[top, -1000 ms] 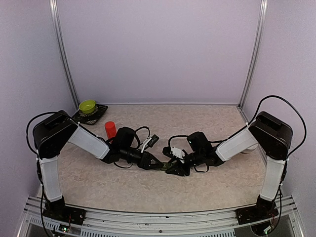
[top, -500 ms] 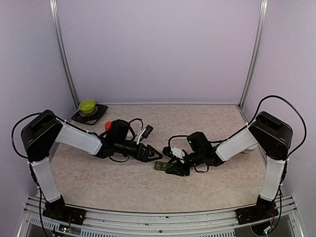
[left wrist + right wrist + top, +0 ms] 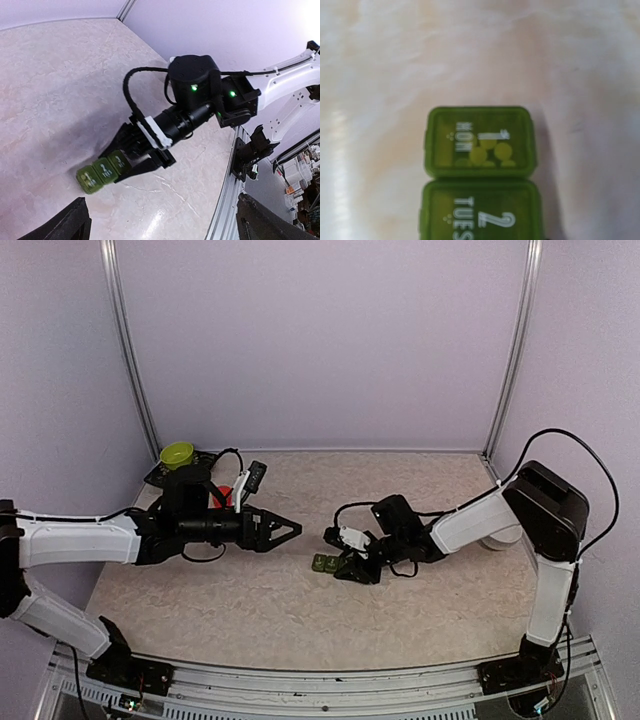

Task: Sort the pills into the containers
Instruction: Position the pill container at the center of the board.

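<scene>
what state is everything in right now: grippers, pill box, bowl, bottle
pill box: lying flat, all three lids shut
pills: inside the MON compartment, seen through its lid
left gripper: wide open, holding nothing, apart from the pill box
right gripper: closed on the pill box's end compartment
bowl: upright on a dark mat, contents can't be told
red bottle: mostly hidden, state unclear

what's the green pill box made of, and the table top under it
Pill box: translucent green plastic, smooth and slightly glossy; round pills show through the MON lid, and the corners look moulded. Table top: beige with pale veins and a soft sheen, likely marble-look laminate or vinyl; real stone cannot be ruled out.
</scene>
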{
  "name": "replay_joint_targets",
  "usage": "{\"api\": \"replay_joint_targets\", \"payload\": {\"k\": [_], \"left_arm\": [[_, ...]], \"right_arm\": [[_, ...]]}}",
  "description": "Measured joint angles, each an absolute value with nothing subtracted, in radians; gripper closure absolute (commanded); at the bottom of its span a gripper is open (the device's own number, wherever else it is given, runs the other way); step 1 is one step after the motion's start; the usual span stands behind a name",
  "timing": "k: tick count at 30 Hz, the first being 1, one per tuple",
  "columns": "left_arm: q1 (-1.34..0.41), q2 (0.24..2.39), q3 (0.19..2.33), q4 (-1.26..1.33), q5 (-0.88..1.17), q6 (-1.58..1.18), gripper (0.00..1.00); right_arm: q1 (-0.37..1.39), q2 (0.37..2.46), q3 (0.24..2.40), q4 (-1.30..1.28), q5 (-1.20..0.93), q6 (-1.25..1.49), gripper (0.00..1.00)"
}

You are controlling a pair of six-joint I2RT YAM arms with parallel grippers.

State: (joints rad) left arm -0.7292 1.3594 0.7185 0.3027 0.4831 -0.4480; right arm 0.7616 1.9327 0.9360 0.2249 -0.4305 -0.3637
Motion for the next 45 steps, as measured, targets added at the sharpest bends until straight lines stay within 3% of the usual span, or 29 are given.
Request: {"api": "replay_joint_targets", "payload": {"k": [17,26,28,30,38,45], "left_arm": [[-0.845,0.984,0.536,0.168,0.34,-0.522,0.01],[-0.854,0.959,0.529,0.156,0.311,-0.537,0.01],[-0.855,0.959,0.529,0.155,0.306,-0.538,0.01],[-0.857,0.959,0.529,0.156,0.299,-0.538,0.01],[-0.861,0.905,0.549,0.074,0.166,-0.485,0.01],[-0.861,0.845,0.659,-0.047,-0.115,-0.413,0.01]], "right_arm": [[0.642,2.178,1.399,-0.118,-0.545,-0.653,0.53],[0.641,2.185,1.419,-0.152,-0.538,-0.673,0.14],[0.641,2.177,1.412,-0.151,-0.528,-0.669,0.01],[0.639,2.162,1.4,-0.152,-0.505,-0.662,0.0],[0.639,1.879,1.235,-0.17,-0.329,-0.489,0.0],[0.639,1.328,0.992,-0.122,-0.111,-0.153,0.0]]}}
